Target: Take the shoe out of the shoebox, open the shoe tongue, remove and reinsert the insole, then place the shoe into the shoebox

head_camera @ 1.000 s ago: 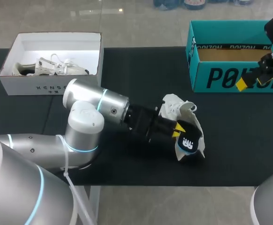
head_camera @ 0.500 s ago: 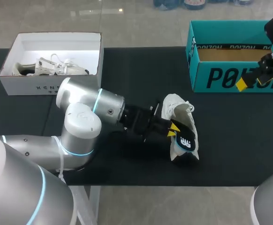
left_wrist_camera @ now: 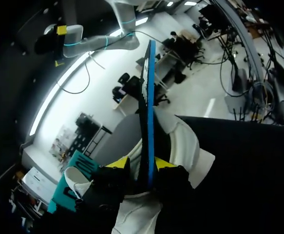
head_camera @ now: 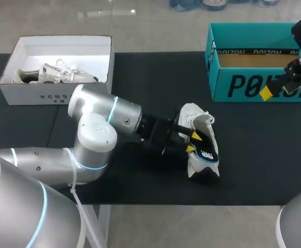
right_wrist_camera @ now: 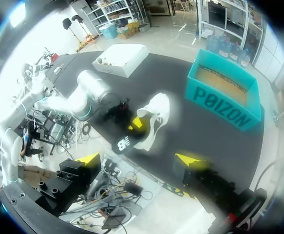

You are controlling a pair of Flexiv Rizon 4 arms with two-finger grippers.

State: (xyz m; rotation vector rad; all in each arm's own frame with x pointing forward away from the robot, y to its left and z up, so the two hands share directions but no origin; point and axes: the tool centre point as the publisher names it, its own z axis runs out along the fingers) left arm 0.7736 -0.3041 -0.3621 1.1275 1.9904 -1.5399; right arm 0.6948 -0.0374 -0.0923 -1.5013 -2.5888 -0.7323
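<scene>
Clenched tight with the left claw on a thin black-and-blue insole, pinched edge-on from both sides between the yellow tips. Just ahead of and under those tips, touching the insole and lying on the black table mat: a white lace-up sneaker. Over to the right claw: released, tips spread wide, gripping nothing. Far ahead of it, an open-topped teal cardboard shoebox, well apart from the sneaker.

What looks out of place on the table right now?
The insole sticks out of the white shoe, pinched edge-on by the left gripper. The shoe lies slumped on the table, outside the teal shoebox.
</scene>
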